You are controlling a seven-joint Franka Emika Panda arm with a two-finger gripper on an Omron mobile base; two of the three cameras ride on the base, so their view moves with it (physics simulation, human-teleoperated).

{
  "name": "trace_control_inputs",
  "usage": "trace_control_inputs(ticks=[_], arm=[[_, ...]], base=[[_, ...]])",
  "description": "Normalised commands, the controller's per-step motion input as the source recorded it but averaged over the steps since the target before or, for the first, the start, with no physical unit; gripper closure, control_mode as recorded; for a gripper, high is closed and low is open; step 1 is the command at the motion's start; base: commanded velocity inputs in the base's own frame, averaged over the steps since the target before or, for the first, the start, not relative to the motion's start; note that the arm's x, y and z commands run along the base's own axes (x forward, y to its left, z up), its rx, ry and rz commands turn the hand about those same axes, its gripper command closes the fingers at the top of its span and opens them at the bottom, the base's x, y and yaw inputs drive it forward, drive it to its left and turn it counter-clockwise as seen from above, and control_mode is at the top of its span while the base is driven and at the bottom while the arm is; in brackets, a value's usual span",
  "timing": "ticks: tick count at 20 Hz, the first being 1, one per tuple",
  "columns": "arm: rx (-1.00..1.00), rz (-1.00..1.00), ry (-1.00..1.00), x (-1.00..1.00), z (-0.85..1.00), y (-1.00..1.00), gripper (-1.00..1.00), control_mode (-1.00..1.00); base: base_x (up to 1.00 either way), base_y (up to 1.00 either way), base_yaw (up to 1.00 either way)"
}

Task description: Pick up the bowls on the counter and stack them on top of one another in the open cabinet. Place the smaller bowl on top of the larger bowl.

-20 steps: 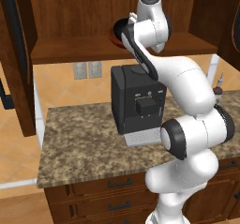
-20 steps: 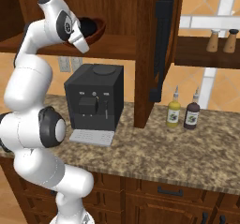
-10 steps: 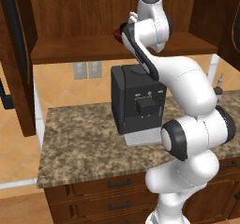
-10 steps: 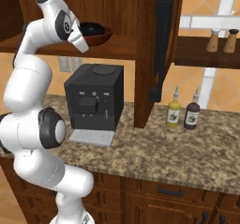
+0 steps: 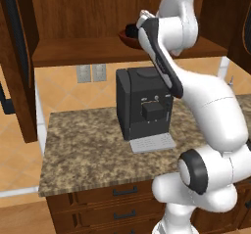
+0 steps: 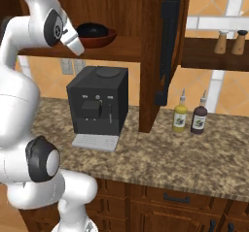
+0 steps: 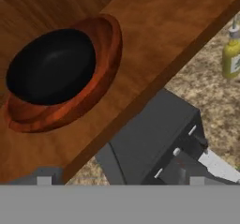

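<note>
**Asker:** Gripper first, please. What is it doing?

**Robot:** My gripper (image 7: 121,177) is released. Its two fingertips sit wide apart at the bottom edge of the hand view, with nothing between them. It hangs in front of the open cabinet (image 6: 121,46), just off the near edge of the shelf board and level with the bowls, and it touches neither of them.

**Asker:** Where are the bowls?

**Robot:** Both are on the cabinet shelf. The larger bowl (image 7: 101,54), wide, shallow and reddish-brown, rests flat on the wooden board. The smaller bowl (image 7: 51,66), glossy black, sits inside it, and the brown rim shows as a ring around the black one. Both look upright. From the right base view the pair stands toward the right part of the shelf, a little back from its front edge.

**Asker:** What lies below the shelf?

**Robot:** A black coffee machine (image 6: 97,100) stands on the speckled granite desk (image 6: 160,158), almost directly under the bowls, with a grey drip tray at its near foot. Farther right, past the cabinet's dark side panel, two bottles stand close together on the desk: a yellow bottle (image 6: 179,117) and, to its right, a dark brown bottle (image 6: 198,119). Wooden drawers with dark handles run under the desk.
</note>
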Motion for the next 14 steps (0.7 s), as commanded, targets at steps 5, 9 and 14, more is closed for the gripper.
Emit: trace_control_inputs(ticks=[5, 9, 14], arm=[[0.00, 0.30, -0.10, -1.00, -0.28, -0.06, -1.00, -1.00], [0.00, 0.10, 0.00, -0.84, -0.08, -0.17, -1.00, -1.00], [-0.02, 0.13, 0.03, -0.80, -0.22, -0.02, -1.00, -1.00]], base=[[0.00, 0.00, 0.00], [0.00, 0.00, 0.00], [0.00, 0.00, 0.00]])
